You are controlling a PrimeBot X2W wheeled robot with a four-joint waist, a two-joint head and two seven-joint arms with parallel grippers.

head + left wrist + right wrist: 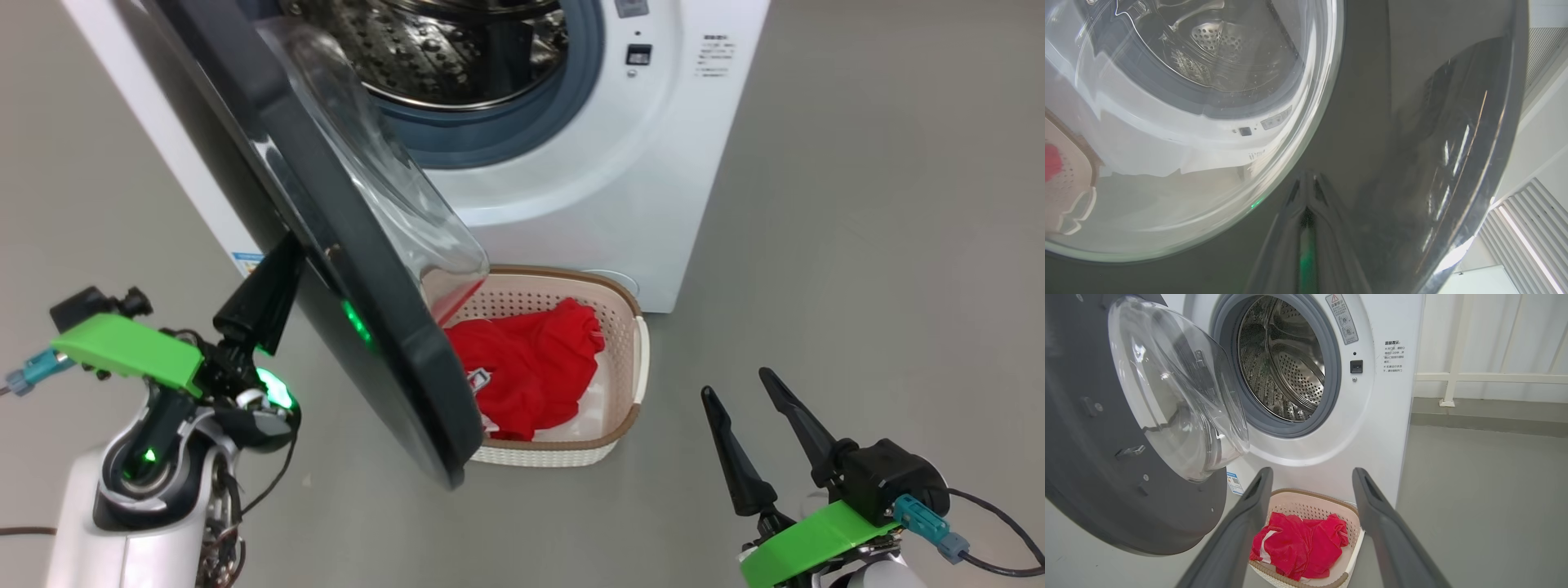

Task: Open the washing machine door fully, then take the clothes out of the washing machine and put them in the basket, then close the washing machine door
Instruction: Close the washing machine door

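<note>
Lower left in the head view, the left tool (282, 261) is pressed together and pinches nothing. Its tips rest against the outer face of the door (392, 359), on the glossy black rim beside the glass bowl. Lower right, the right tool (735, 382) is spread and empty. At centre frame the door hangs part open, just beside the basket (624, 416), where the clothes (522, 367) lie. Beyond, the washer (620, 188) drum looks empty. The door is probably stiff, weighty and slick. It needs no grasp: a flat push on the rim near its free edge, off the glass, should swing it shut.
</note>
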